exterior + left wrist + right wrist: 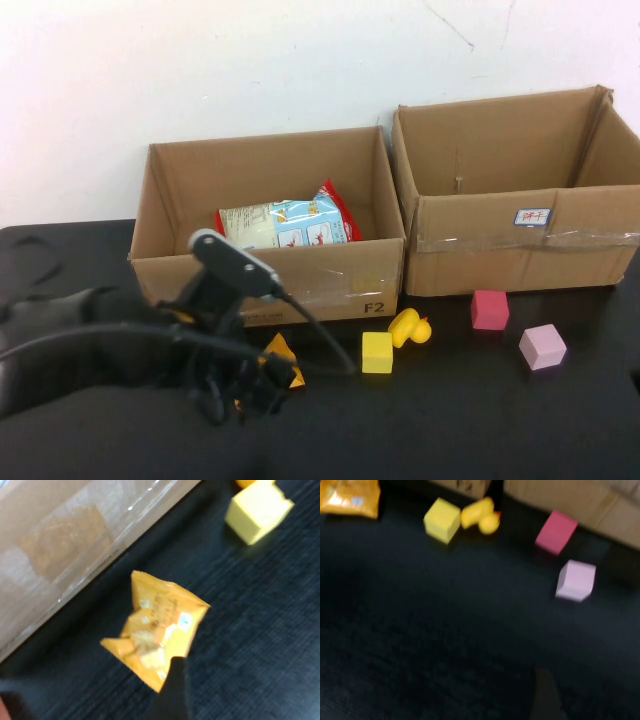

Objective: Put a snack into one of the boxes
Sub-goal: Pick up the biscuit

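Note:
An orange snack packet (280, 358) lies on the black table in front of the left box (170, 275); it also shows in the left wrist view (155, 632). My left gripper (262, 385) hangs low over it, open. One dark finger (172, 690) overlaps the packet's near edge, with only bare table beside it. A blue, white and red snack bag (290, 222) lies inside the left box. The right box (520, 250) holds nothing that I can see. My right gripper (547, 697) is out of the high view and hovers over bare table, holding nothing.
A yellow cube (377, 352), a yellow duck (410, 327), a pink cube (489, 309) and a pale purple cube (542, 346) lie in front of the boxes. The left arm's cable (320, 335) loops near the yellow cube.

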Motion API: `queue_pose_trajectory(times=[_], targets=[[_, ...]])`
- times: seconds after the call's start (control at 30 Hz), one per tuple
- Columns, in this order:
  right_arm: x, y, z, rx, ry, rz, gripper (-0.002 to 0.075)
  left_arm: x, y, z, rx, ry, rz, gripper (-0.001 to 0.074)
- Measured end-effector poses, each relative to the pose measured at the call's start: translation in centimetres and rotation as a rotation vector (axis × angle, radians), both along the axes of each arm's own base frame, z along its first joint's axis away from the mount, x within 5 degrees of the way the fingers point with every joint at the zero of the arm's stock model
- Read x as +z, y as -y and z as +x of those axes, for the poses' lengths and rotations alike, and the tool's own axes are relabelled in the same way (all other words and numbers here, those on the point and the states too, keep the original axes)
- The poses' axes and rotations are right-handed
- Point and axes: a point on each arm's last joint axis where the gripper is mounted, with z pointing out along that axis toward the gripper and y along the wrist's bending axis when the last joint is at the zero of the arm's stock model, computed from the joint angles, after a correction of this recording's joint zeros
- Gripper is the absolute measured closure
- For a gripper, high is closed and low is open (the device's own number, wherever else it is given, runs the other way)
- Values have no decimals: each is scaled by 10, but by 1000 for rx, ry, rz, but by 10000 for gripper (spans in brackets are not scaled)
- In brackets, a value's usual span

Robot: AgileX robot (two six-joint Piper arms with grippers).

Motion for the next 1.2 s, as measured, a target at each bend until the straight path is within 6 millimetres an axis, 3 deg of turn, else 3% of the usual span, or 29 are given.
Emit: queue_pose_trajectory(times=[0.3,0.57,0.67,0.93,1.2], targets=[[-1,21,-49,-10,-22,87,342,-62,21,47,-24,-99,91,105],[9,32,-72,-5,36,127,343,-97,25,63,-26,-115,140,118],[10,34,-74,-4,37,128,343,-100,25,64,-37,-106,154,195],[9,34,-74,-2,36,124,343,-99,28,62,-70,-161,150,617],[9,34,-74,0,37,123,344,-79,30,53,-86,-235,111,640]])
